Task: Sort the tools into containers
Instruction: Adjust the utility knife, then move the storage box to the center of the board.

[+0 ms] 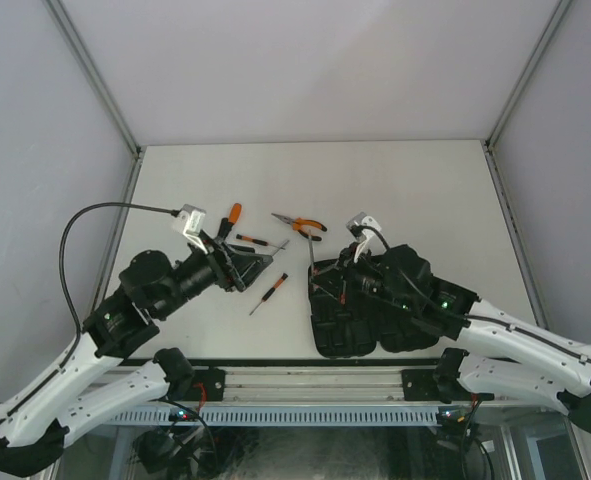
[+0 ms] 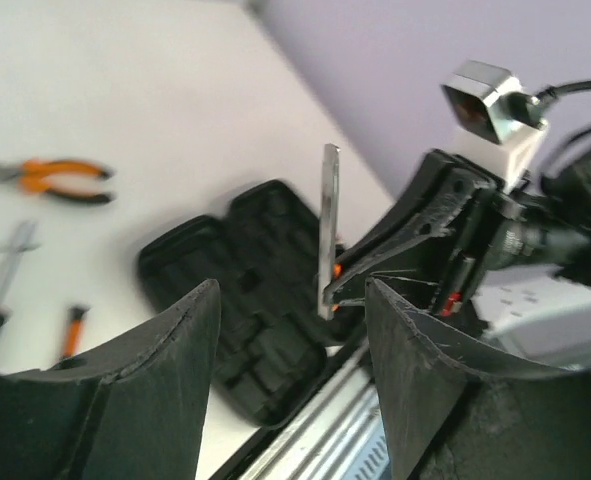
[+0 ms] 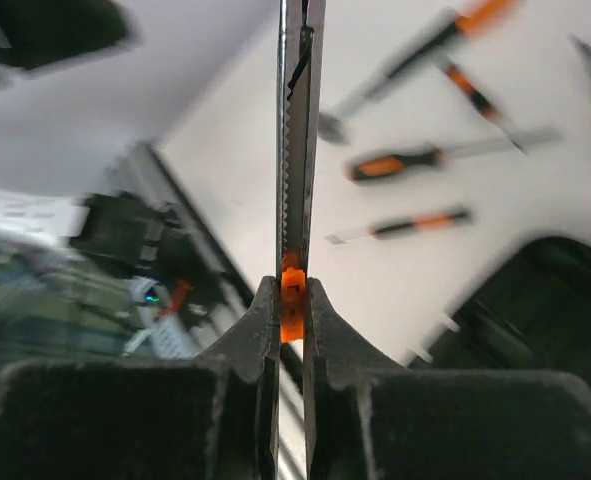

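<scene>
My right gripper [image 3: 292, 292] is shut on a flat metal tool [image 3: 297, 130] with a serrated edge and an orange slider. It holds the tool upright above the left edge of the open black case [image 1: 375, 310]; the tool also shows in the left wrist view [image 2: 329, 230]. My left gripper [image 2: 290, 295] is open and empty, above the table left of the case [image 2: 245, 300]. On the table lie the orange-handled pliers [image 1: 300, 226], a small screwdriver [image 1: 269, 293], a thin screwdriver [image 1: 252, 240] and an orange-handled tool [image 1: 233, 215].
The metal rail [image 1: 305, 380] runs along the table's near edge just below the case. Grey walls close the table at the back and on both sides. The left arm's cable [image 1: 85, 225] loops over the left of the table.
</scene>
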### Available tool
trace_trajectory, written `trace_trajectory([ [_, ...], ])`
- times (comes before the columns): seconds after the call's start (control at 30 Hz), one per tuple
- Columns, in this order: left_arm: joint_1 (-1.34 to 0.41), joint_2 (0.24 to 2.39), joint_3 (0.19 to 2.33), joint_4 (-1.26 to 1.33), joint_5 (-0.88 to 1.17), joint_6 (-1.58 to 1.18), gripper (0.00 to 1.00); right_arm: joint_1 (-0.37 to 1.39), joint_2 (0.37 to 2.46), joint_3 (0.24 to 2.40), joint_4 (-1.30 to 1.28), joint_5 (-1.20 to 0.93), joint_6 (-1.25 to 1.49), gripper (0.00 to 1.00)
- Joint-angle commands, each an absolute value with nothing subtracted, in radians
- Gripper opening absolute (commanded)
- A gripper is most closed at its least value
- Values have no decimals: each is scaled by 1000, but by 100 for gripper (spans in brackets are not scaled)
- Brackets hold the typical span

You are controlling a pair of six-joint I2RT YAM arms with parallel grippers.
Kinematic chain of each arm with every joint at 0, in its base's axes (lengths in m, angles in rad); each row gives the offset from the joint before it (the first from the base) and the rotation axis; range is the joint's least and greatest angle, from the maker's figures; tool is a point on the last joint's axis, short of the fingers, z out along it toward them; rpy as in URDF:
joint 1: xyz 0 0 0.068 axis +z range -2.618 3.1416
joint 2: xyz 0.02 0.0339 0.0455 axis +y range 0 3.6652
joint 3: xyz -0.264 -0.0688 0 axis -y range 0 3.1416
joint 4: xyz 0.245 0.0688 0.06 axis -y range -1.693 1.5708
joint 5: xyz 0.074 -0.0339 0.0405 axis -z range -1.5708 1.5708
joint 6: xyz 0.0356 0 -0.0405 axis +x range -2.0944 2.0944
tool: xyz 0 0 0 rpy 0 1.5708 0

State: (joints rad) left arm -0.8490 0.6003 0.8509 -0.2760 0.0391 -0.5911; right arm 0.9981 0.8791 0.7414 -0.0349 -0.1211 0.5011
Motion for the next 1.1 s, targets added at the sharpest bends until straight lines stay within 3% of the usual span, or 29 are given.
trace_trajectory([
  [0.0,-853,661,933,-533,-220,-589,63,933,932,753,-374,173,523,0],
  [0.3,-853,759,882,-547,-225,-635,61,805,992,753,-636,322,675,0],
  [0.5,-854,893,844,-472,-139,-681,48,720,976,747,-752,344,720,0],
  [1.07,-925,1296,744,-152,-59,-837,50,680,837,688,-710,280,705,0],
])
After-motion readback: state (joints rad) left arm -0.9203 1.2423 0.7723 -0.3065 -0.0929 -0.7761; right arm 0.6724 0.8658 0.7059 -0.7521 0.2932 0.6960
